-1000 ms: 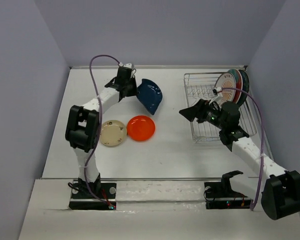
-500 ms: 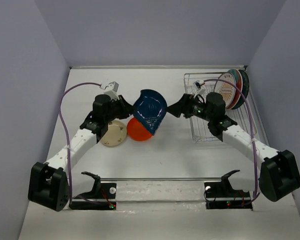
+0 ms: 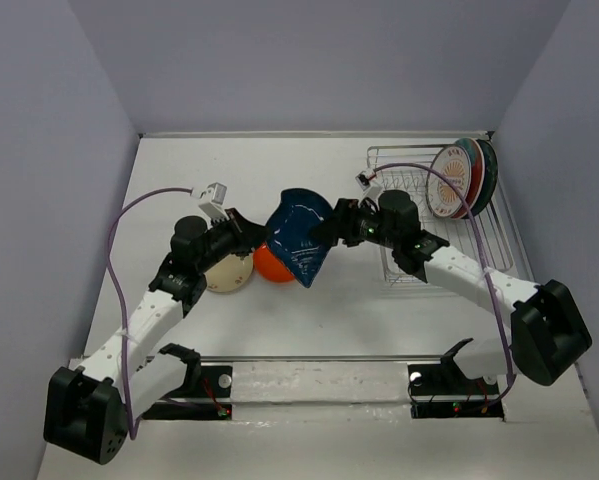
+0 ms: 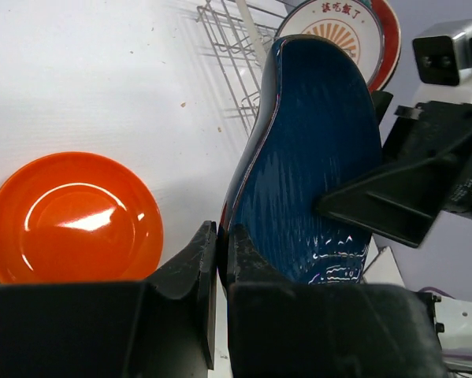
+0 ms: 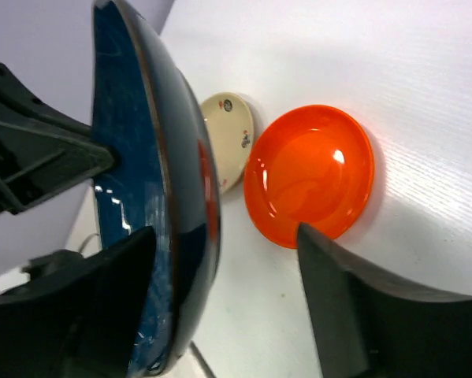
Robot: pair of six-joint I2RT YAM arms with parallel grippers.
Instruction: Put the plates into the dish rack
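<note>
While my left gripper stays out of the rack's reach, the dark blue plate is up for a handover.
My left jaws are clamped together on the plate's near rim, holding it on edge in mid-air over the middle of the table, just above the orange plate and near the cream plate. My right gripper stands with its jaws wide apart, 1 finger on each face of the opposite rim, not yet pinching. 4 plates stand upright at the far right end of the dish rack. I judge this the transfer step for plate 5: my right jaws must close squarely on the rim before my left lets go, then swing the plate into a free slot beside the racked ones.
</note>
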